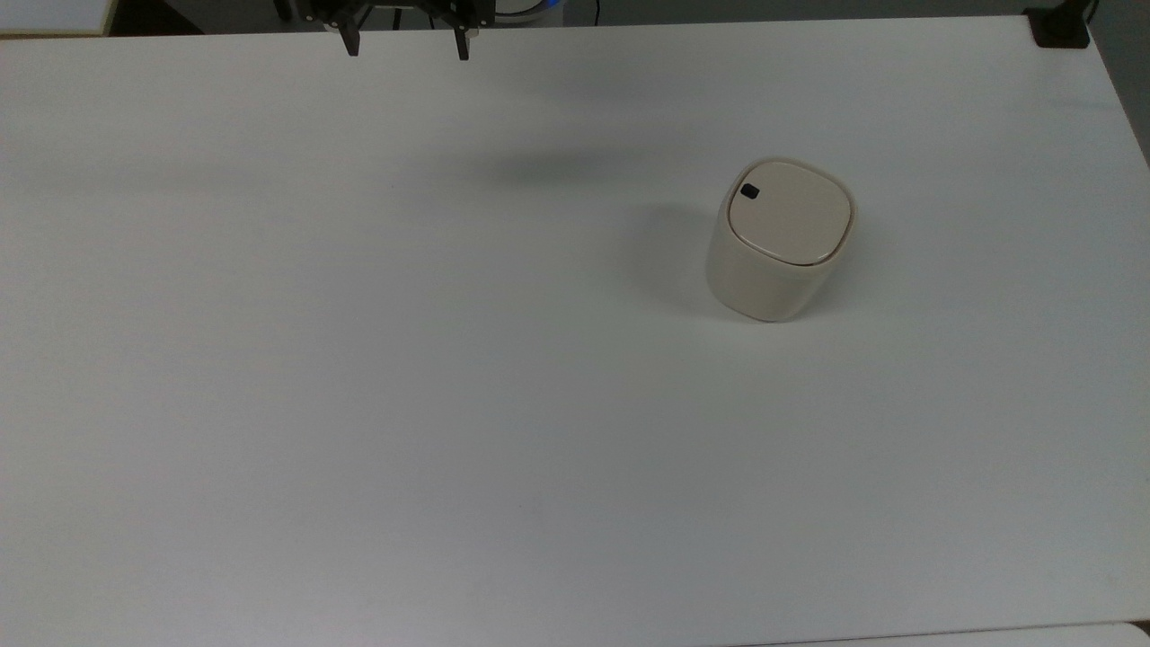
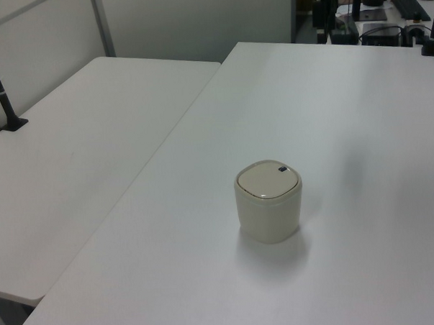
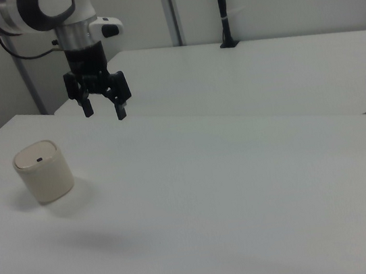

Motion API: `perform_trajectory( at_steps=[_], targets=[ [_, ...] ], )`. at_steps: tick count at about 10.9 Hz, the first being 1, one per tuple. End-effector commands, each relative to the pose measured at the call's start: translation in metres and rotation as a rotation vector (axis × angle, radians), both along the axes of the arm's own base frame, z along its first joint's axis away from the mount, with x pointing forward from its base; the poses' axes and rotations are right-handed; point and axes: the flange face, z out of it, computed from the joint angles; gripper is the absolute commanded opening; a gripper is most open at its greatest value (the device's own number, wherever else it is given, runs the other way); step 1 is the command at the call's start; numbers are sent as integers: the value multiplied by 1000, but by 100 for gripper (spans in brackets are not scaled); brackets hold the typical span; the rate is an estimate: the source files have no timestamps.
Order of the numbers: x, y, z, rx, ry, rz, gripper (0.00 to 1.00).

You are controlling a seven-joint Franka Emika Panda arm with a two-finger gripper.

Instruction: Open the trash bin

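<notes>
Right view shows my gripper (image 3: pixel 103 109) hanging high over the table (image 3: pixel 245 189) with fingers spread and empty, well apart from the bin (image 3: pixel 43 171). Its lid is shut, and the button (image 1: pixel 749 190) faces up, so I judge a downward press suits.

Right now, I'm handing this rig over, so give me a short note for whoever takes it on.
Gripper: jaws open, holding nothing, raised above the table, well away from the trash bin.
Trash bin: upright on the table, toward the top view's right, nothing touching it.
Lid: flat and closed; black button at the lid corner nearest the top view's upper left.
Done: nothing yet.
Left: bring the gripper to the bin and get the lid open, probably by pressing the button.
</notes>
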Motion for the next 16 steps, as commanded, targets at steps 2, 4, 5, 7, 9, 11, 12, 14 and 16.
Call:
perform_trajectory(
  at_steps=[2,4,5,7,9,11,12,14,16],
  targets=[
    [1,6,-1,22,19,19,89],
    [2,14,-6,23,30,33,60],
    [3,13,-6,23,27,33,44],
    [10,16,-13,23,21,39,5],
    [19,37,-31,20,36,89,0],
    [23,58,-40,33,44,131,0],
    [32,75,-51,45,29,158,0],
    [42,98,-56,146,-21,155,0],
    [39,135,-51,259,-29,161,0]
  ],
)
